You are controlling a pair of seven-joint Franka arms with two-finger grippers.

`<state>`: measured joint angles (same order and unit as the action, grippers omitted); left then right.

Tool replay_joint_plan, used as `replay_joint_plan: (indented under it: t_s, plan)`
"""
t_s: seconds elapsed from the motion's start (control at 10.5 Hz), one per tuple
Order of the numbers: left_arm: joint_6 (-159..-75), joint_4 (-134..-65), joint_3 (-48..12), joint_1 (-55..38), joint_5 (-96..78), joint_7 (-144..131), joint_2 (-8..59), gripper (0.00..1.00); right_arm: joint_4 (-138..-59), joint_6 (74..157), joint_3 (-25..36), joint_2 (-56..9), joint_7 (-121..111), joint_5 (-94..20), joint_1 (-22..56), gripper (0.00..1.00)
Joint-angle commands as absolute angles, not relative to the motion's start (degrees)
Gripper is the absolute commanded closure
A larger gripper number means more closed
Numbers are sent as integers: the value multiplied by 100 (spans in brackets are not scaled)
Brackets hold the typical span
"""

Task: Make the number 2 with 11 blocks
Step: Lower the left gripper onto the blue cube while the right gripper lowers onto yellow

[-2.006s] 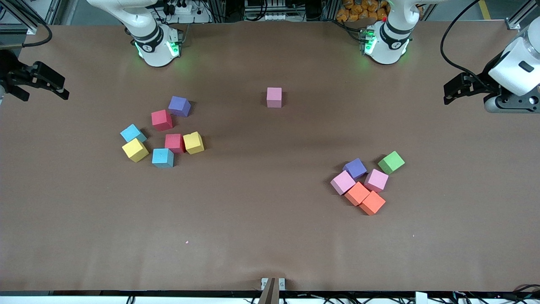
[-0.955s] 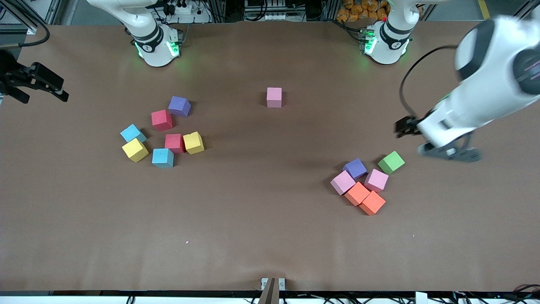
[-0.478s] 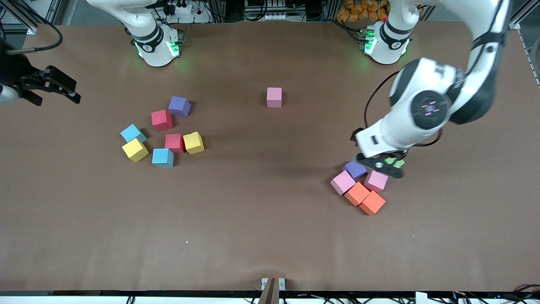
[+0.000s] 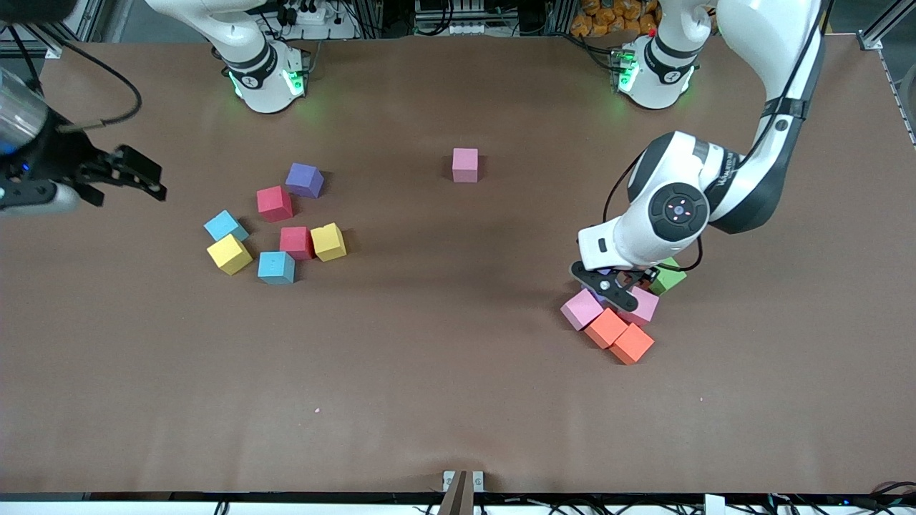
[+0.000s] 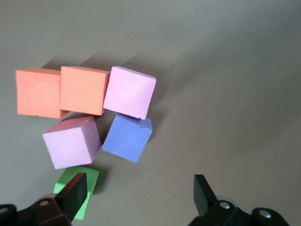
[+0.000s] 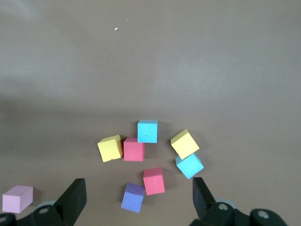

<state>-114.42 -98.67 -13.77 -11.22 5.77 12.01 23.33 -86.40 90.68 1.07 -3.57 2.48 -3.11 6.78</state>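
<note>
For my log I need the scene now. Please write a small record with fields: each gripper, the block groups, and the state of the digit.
left gripper: open, over the group with the purple block
right gripper: open, up at the right arm's end
group one: two orange blocks, two pink, one purple, green cube beside
group two: seven blocks, loose
lone pink block: apart, nearer the bases
number 2: not formed yet

Brown matte table, metal framing and cables along its top edge, soft even light

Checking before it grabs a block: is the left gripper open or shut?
Open. In the left wrist view the left gripper shows its fingers spread wide, nothing between them.
</note>
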Motion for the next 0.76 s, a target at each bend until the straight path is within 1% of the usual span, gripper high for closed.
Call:
replay_joint_plan:
  t_s: [0.0, 0.19, 0.38, 0.48, 0.57, 0.67]
  plan:
    - [-11759, -10265, -1441, -1081, 1044, 1380, 2162, 0, -8849, 9612, 105, -597, 237, -369, 659, 0]
    - [-11908, -10283, -1441, -1072, 1142, 1625, 2293, 0, -9201, 10429, 105, -842, 237, -369, 703, 0]
    - [-12154, -10388, -1441, -1002, 1169, 1749, 2548, 0, -9211, 10774, 105, -1290, 237, -360, 869, 0]
    - [-12416, -10519, -1433, -932, 1169, 1749, 2584, 0, -9272, 10932, 105, -1466, 237, -360, 948, 0]
    - [-12610, -10590, -1433, -888, 1169, 1749, 2610, 0, -9629, 11395, 105, -1537, 246, -369, 1062, 0]
    - [-12664, -10573, -1433, -879, 1186, 1749, 2715, 0, -10172, 12095, 105, -1503, 237, -360, 1090, 0]
